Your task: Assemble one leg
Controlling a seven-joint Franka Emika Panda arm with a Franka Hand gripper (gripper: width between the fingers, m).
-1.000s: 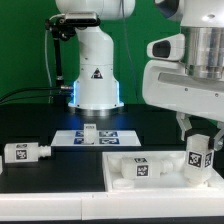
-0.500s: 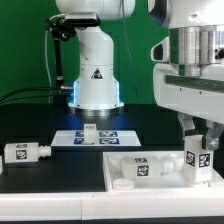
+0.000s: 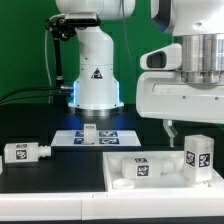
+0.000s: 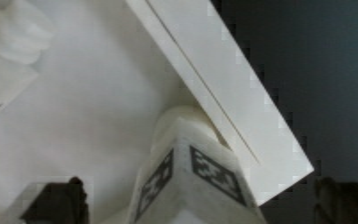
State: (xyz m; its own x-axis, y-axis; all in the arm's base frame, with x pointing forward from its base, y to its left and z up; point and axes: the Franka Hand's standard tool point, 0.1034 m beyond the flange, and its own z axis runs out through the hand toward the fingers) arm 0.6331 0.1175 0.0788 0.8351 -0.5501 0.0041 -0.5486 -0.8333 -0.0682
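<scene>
gripper [image 3: 194, 133]: released, fingers spread wide, nothing grasped, hung just above the leg | leg [image 3: 199, 158] [image 4: 194, 170]: stood upright on the white panel [image 3: 165, 180], at the panel's end on the exterior view's right, touched by neither finger | second tagged peg [image 3: 25, 152]: laid on the black table [image 3: 50, 182], well apart from the panel's other end

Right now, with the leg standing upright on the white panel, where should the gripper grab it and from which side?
Take the leg by its upper half, straight down from above, closing on two opposite flat sides. It stands upright on the panel, top free, and the open gripper hangs over it.
</scene>
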